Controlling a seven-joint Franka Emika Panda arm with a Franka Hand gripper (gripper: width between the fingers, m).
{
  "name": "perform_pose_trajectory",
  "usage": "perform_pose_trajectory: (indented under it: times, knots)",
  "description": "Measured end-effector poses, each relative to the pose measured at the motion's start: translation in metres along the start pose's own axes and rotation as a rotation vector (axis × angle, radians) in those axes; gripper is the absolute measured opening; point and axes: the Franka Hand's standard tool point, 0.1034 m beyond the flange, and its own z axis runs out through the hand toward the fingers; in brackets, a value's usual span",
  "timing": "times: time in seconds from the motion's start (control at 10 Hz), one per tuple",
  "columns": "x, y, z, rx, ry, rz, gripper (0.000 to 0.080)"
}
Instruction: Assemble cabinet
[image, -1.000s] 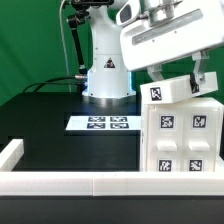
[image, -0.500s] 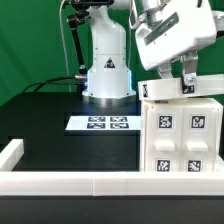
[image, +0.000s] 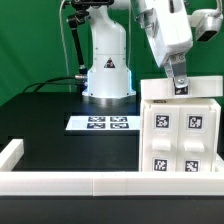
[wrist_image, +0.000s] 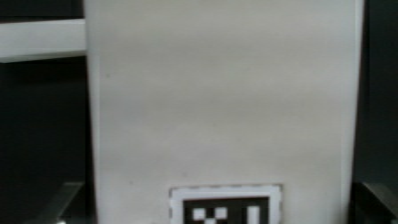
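Reaching down from above at a tilt, my arm (image: 165, 35) leans toward the exterior view's right, wrist angled over the cabinet (image: 180, 135). That cabinet stands on the black table (image: 60, 125) at the exterior view's right, just behind the low white border rail (image: 60, 182), tags facing the camera. Right beside it in the view, the marker board (image: 99, 123) lies flat before my base. My claw (image: 179, 86) sits at the cabinet's top edge, fingers on either side of a tagged white panel (wrist_image: 217, 110), clamping it.
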Motion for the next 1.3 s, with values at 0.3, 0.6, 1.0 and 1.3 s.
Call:
perform_pose_trajectory:
  times: [0.3,0.6,1.0,1.3]
  knots:
    - [-0.001,0.000,-0.001,0.002,-0.003,0.020,0.0557]
    - [-0.007,-0.011,-0.021,0.037,-0.019,-0.028,0.0784]
    - [-0.009,-0.014,-0.025,0.044,-0.025,-0.069,0.0797]
    - [-0.020,-0.018,-0.027,-0.014,-0.031,-0.415,0.0797]
